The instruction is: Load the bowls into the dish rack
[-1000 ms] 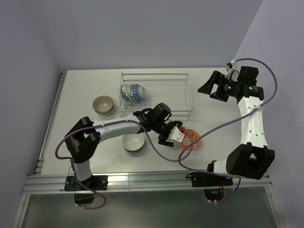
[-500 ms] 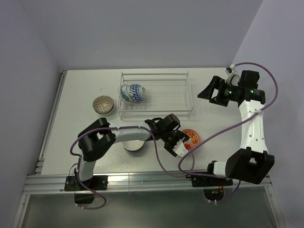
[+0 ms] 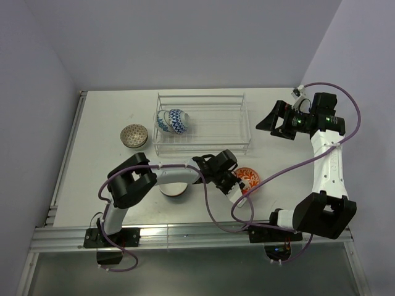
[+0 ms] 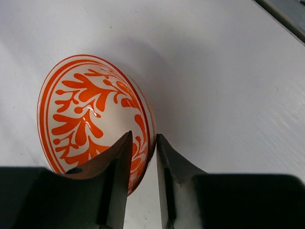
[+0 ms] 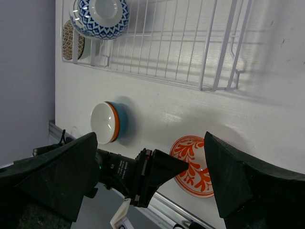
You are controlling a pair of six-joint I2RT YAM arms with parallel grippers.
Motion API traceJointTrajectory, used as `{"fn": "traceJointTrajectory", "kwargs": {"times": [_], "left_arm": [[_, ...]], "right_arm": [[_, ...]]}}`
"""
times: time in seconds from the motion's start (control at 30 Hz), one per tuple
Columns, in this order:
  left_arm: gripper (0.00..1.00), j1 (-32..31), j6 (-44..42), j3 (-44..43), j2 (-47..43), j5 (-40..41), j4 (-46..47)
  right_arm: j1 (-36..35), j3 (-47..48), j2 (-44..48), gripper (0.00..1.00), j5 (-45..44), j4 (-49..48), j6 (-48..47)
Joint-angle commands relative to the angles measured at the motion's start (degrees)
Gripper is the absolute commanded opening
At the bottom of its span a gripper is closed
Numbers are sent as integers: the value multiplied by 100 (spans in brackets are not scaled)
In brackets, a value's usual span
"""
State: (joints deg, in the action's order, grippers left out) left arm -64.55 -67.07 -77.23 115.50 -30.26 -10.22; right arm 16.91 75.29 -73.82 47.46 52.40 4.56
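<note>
Robot lab test cell, not a kitchen. Plain white surface (image 3: 105,166) boxed in by bare lilac walls (image 3: 185,43). Aluminium rail (image 3: 185,233) along the near edge with left arm (image 3: 163,174) and right arm (image 3: 327,166) bolted on. Loose purple cables (image 3: 284,168). Only props are a wire dish rack (image 3: 203,95) and bowls (image 3: 134,135).

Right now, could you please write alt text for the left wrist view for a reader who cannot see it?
The left gripper straddles the near rim of an orange-red patterned bowl, one dark finger inside, one outside, the gap narrow. The bowl sits on a white table.
</note>
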Motion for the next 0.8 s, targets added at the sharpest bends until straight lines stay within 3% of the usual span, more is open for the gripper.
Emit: {"fn": "traceJointTrajectory", "kwargs": {"times": [0.0,0.33,0.77], "left_arm": [[31,-48,-280,-135,-54,81,73],[0,-57,26,462,-625,380,-68],[0,-303,2100,1069,-2916,986,-174]], "right_arm": [[50,-40,219,100,167,16,-78],[50,4,281,100,325,-239,177],[41,548,44,100,835,-986,1187]]}}
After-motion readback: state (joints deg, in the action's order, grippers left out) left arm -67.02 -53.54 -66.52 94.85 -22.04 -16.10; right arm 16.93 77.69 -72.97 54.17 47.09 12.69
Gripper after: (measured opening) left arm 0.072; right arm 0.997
